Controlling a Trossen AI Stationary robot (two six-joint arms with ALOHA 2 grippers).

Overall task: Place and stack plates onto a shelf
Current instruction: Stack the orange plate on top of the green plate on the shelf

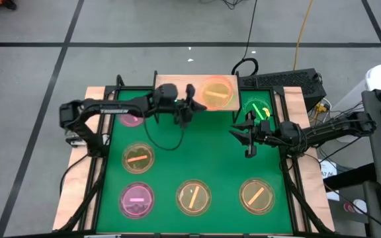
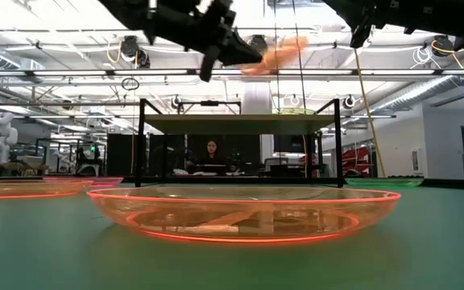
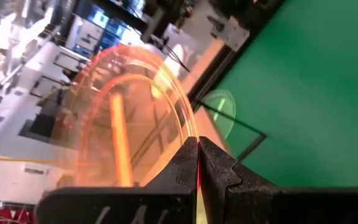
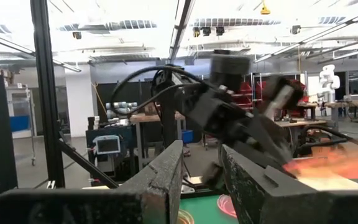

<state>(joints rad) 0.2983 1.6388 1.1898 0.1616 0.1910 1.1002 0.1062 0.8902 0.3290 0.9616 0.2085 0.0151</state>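
My left gripper (image 1: pixel 192 100) reaches in from the table's left, raised above the light-wood shelf (image 1: pixel 164 80), and is shut on an amber plate (image 1: pixel 217 92). In the low view this plate (image 2: pixel 274 50) hangs high above the shelf board (image 2: pixel 240 123). My right gripper (image 1: pixel 245 140) is open above the mat's right side, empty, just nearer than a green plate (image 1: pixel 257 110) lying on the mat. Flat on the mat lie a pink plate (image 1: pixel 131 119) half under the left arm, an amber plate (image 1: pixel 138 158), a pink plate (image 1: pixel 136 200) and two more amber plates (image 1: pixel 194 197) (image 1: pixel 256 196). My left gripper pinches the amber plate's rim (image 3: pixel 188 134) between its two fingers, at the edge nearest the arm. The fingers (image 3: pixel 185 165) come roughly level from the table's left. The plate is lifted clear above the shelf, sticking out beyond the fingertips, close to flat.
The green mat (image 1: pixel 210 152) covers the table; its middle between the plates is bare. The shelf's black legs (image 2: pixel 141 145) stand at the far edge. A keyboard (image 1: pixel 286 80) lies off the table's right side, toward the near right corner, and cables lie beyond the far right corner. A person (image 2: pixel 211 153) sits in the room behind.
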